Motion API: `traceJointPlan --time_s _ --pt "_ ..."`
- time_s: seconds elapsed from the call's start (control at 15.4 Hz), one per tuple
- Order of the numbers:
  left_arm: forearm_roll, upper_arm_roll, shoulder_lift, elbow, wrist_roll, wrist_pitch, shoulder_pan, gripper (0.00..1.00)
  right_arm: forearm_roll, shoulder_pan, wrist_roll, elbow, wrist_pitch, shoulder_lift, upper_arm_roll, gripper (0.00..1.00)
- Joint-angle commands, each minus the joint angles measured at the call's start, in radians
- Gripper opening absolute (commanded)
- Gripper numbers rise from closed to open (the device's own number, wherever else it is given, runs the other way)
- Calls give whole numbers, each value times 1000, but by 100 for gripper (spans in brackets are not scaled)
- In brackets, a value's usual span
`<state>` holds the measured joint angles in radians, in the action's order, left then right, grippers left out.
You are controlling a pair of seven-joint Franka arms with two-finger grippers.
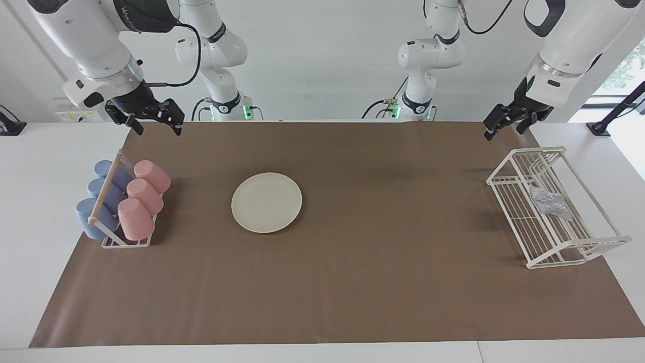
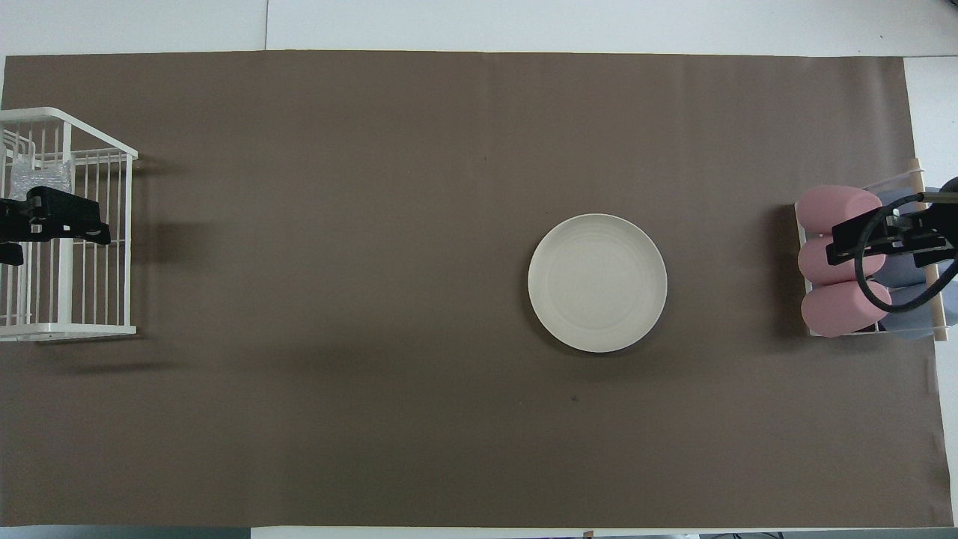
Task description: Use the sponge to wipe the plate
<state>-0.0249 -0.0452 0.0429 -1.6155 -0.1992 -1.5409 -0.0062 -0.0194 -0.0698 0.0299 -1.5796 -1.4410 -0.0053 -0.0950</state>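
So here's the layout: a white surface (image 1: 30, 212) with a big brown paper mat (image 1: 352, 282) spread over most of it. The round, flat cream-white plate (image 1: 266, 202) with a shallow rim sits flat on the mat, a bit toward the right arm's end from the middle, nothing on it and nothing touching it.

The sponge (image 1: 550, 203), a small silvery-grey wad of wrinkly, shiny mesh, is lying inside the white wire rack (image 1: 569, 254) at the left arm's end of the surface, well apart from the plate. In the overhead view you can see part of the sponge (image 2: 39, 180) through the rack's bars (image 2: 93, 326), partly covered by the end effector above it.

At the right arm's end there's a small white wire holder with a wooden rail (image 1: 103, 194), holding 6 plastic cups lying on their sides: 3 pink cups (image 1: 143, 199) on the side toward the plate and 3 blue cups (image 1: 101, 199) beside them on the outer side.

Both arms are up in the air and not holding anything. The left end effector (image 1: 506, 126) hangs high above the wire rack, fingers spread, clear of the rack and the sponge. The right end effector (image 1: 153, 123) hangs above the cup holder, fingers also spread wide with empty space between them. From overhead, the right end effector (image 2: 846, 243) overlaps the pink cups, but the facing view shows it's well above them, not touching.
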Motion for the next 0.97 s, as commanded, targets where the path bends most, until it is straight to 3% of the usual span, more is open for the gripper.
traceJointPlan --time_s 0.0,0.91 --pt "13 1 20 -24 3 -22 9 100 6 2 -8 -22 -13 -18 3 100" --pt "6 1 21 -34 3 -50 9 100 4 -1 -10 -22 -12 -18 6 100"
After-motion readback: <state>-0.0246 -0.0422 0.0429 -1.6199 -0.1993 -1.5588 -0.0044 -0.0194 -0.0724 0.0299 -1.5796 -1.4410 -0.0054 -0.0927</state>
